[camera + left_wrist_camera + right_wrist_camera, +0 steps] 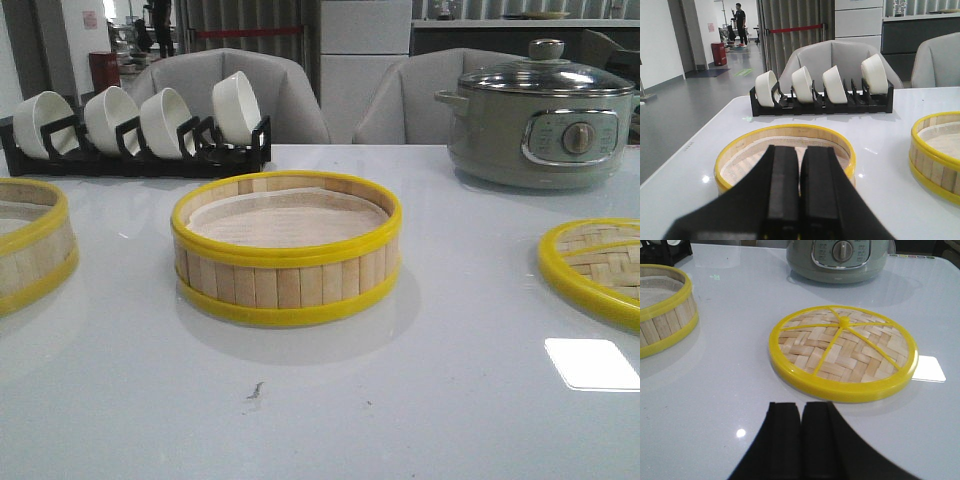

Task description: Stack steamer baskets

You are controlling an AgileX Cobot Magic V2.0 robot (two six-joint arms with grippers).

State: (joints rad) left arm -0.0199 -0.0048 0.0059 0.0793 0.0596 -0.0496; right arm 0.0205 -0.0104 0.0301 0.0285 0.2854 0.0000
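One steamer basket stood at the middle of the white table, a second basket at the left edge and the woven lid flat at the right edge, all well apart. The left gripper hung just short of the second basket, its fingers pressed together on nothing. The right gripper sat near the lid's rim, not touching, jaws likewise closed and empty.

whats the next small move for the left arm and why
Probably open the left gripper: its fingers are pressed shut and empty, facing the left steamer basket, which sits apart from the centre basket. It must grip that rim before stacking.
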